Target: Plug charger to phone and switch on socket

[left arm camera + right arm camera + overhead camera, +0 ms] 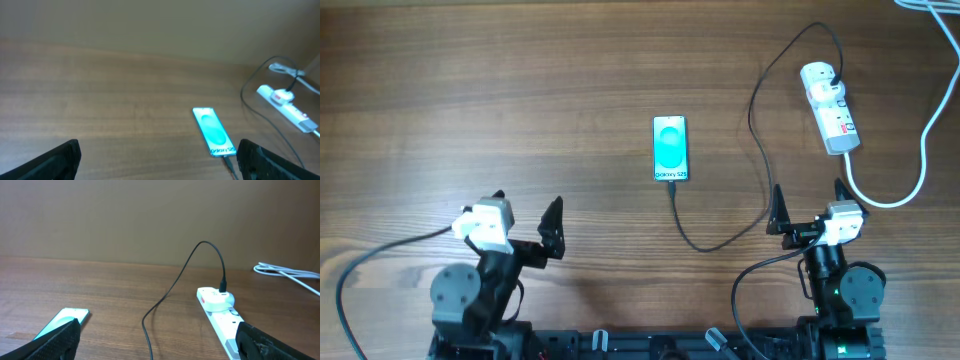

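Observation:
The phone lies screen-up at the table's middle, teal screen lit. It also shows in the left wrist view and in the right wrist view. The charger cable runs from the white plug on the socket round to the phone's near end, where its tip sits at the phone's port. The socket also shows in the left wrist view and the right wrist view. My left gripper and right gripper are open and empty, near the front edge.
The socket's thick white cord loops at the far right and runs off the top right corner. Black arm cables lie by both bases at the front edge.

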Motion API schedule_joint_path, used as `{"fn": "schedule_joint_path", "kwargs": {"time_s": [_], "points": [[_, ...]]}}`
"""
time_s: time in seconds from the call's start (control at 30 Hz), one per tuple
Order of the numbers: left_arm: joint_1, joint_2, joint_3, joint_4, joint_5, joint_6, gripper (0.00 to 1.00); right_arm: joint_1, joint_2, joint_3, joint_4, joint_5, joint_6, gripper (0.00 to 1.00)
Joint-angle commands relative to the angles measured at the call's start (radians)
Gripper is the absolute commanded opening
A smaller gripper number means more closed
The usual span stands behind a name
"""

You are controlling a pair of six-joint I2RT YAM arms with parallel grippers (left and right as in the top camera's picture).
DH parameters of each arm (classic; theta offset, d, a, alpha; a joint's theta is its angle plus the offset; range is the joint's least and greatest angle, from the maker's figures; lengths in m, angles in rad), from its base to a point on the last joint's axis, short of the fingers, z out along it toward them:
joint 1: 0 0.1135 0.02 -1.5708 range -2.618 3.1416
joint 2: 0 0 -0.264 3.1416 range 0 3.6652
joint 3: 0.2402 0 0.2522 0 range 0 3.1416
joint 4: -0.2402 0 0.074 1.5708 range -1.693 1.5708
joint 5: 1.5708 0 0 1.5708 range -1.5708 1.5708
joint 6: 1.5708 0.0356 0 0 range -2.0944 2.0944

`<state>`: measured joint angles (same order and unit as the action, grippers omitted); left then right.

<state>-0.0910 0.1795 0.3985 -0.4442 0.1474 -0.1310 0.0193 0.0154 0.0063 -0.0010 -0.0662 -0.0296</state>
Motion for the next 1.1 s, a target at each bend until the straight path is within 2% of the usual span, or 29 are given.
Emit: {"fn": "schedule_joint_path", "kwargs": {"time_s": [0.0, 0.17, 0.67, 1.07], "points": [[0.025, -0.107, -0.077, 0.047, 0.018, 0.027, 1.00, 0.006, -0.012, -0.002, 0.002, 0.006, 0.010, 1.00], [0.064, -0.177, -0.125, 0.099, 0.027, 0.027, 1.00, 0.006, -0.012, -0.002, 0.002, 0.006, 0.010, 0.99], [0.096, -0.177, -0.259, 0.341, 0.027, 0.027, 1.00, 0.006, -0.012, -0.002, 0.002, 0.006, 0.011, 0.99], [0.134, -0.177, -0.340, 0.458, 0.023, 0.027, 1.00, 0.006, -0.012, -0.002, 0.002, 0.006, 0.010, 1.00]]}}
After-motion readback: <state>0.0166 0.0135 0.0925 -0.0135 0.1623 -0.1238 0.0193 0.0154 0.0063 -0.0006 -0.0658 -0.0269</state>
